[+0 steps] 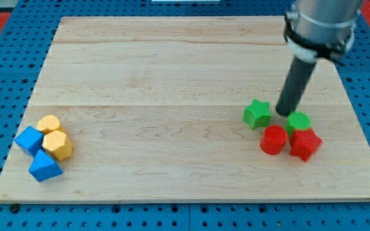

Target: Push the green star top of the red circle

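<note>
The green star (257, 113) lies on the wooden board at the view's right, just up and left of the red circle (273, 139), touching or nearly touching it. My tip (282, 113) is down on the board between the green star and a green round block (298, 122), just above the red circle. The rod rises from the tip toward the view's top right.
A red block with angled faces (305, 144) sits right of the red circle, under the green round block. At the view's bottom left are two yellow blocks (48, 124) (57, 145) and two blue blocks (29, 140) (44, 166). The wooden board (172, 77) rests on a blue pegboard.
</note>
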You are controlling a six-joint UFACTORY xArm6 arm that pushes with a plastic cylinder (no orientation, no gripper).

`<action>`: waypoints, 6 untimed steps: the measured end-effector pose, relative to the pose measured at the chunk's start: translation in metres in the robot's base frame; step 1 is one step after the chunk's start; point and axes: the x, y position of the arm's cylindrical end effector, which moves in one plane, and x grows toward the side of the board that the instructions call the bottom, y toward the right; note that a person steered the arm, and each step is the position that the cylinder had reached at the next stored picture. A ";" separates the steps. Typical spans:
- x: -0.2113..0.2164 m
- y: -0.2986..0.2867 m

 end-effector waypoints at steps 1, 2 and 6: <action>-0.057 -0.031; -0.077 -0.089; -0.012 -0.037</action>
